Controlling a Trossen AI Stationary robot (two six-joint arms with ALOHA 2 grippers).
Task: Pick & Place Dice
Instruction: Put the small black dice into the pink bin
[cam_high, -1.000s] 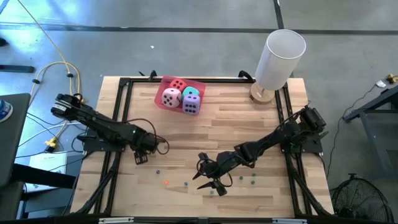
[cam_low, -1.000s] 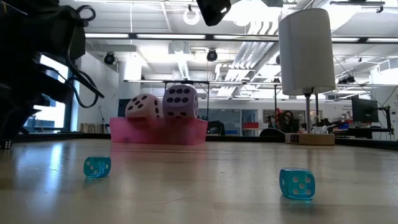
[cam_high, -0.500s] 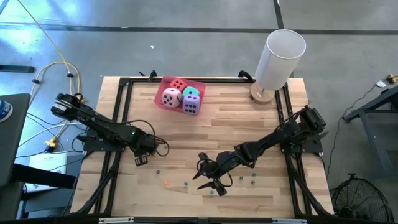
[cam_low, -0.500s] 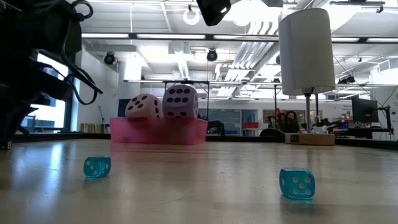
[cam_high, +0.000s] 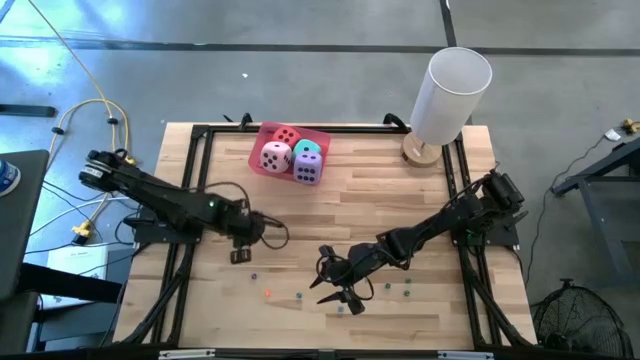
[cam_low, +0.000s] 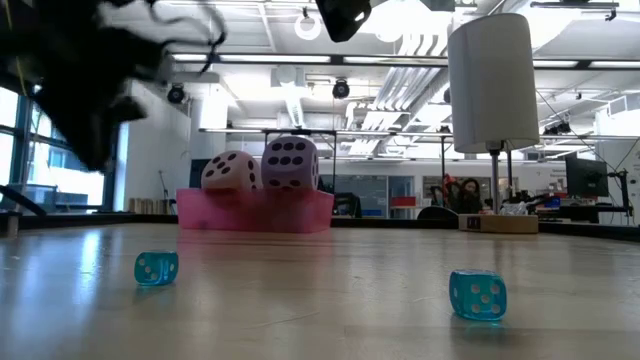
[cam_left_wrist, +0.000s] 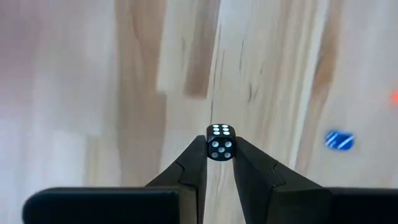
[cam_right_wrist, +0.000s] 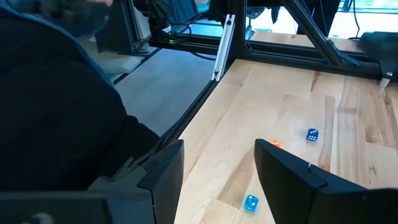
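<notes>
The left gripper (cam_left_wrist: 219, 149) pinches a tiny black die (cam_left_wrist: 220, 142) above the table (cam_high: 390, 200); the right gripper (cam_right_wrist: 217, 163) hovers agape.

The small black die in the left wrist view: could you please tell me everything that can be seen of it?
The small black die with white pips is a glossy, hard-looking cube. It is pinched between the two dark fingertips of the left end effector, one on each side. Two faces show: the one toward the camera has five pips, the one above it six. It hangs over the light wooden table, apart from the other small dice there.
</notes>
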